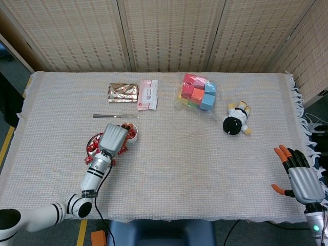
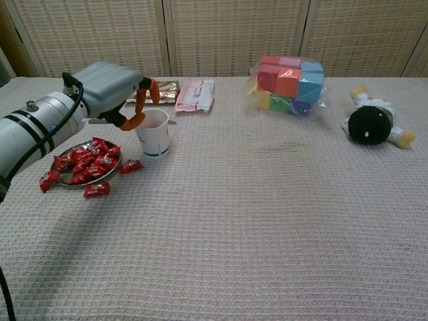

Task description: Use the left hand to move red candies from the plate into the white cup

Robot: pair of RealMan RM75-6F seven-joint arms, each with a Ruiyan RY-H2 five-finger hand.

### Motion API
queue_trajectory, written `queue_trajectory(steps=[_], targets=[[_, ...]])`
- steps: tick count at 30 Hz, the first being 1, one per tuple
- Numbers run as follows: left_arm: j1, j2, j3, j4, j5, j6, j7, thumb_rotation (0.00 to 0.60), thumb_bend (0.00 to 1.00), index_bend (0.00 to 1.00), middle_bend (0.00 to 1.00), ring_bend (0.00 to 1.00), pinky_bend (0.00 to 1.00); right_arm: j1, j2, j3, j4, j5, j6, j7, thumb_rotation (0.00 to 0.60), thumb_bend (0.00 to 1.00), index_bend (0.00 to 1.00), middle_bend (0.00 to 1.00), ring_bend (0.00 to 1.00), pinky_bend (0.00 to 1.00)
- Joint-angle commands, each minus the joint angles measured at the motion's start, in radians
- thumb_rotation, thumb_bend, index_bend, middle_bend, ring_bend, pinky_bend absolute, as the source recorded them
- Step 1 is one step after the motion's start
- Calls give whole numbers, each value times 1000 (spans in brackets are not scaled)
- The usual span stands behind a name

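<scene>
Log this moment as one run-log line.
left hand: open, beside cup | right hand: open, idle | candies: on plate, three on cloth

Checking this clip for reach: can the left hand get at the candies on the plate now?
Probably yes: the left hand is at the cup's rim, just beside the plate, holding nothing, with nothing between fingers and candies.

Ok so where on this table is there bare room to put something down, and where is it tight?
The whole near half of the tablecloth is bare, from the white cup across to the plush toy. It is crowded at the left: the plate of red candies, three strays beside it, and the left robot hand at the cup. The far edge holds packets and bagged blocks.
</scene>
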Motion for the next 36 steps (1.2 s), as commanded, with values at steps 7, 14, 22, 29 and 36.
queue_trajectory(steps=[7, 14, 22, 29, 36], targets=[[231, 99, 179, -130, 139, 184, -202, 600, 435, 337, 443, 690, 1000, 1, -1, -7, -4, -20, 2, 0, 600, 53, 0, 0, 0, 0], [268, 46, 212, -62, 164, 166, -212, 600, 432, 296, 338, 761, 1000, 3, -4, -11, -7, -28, 0, -6, 600, 52, 0, 0, 0, 0], [302, -2, 245, -1, 227, 187, -187, 600, 426, 279, 305, 784, 1000, 4, -5, -11, -5, -22, -6, -8, 600, 53, 0, 0, 0, 0], [309, -72, 249, 120, 269, 180, -177, 600, 434, 307, 334, 784, 1000, 4, -6, -12, -7, -24, -5, -12, 600, 53, 0, 0, 0, 0], [308, -123, 240, 230, 291, 162, -192, 600, 434, 342, 373, 782, 1000, 4, -5, -10, -6, -18, -7, -12, 600, 53, 0, 0, 0, 0]])
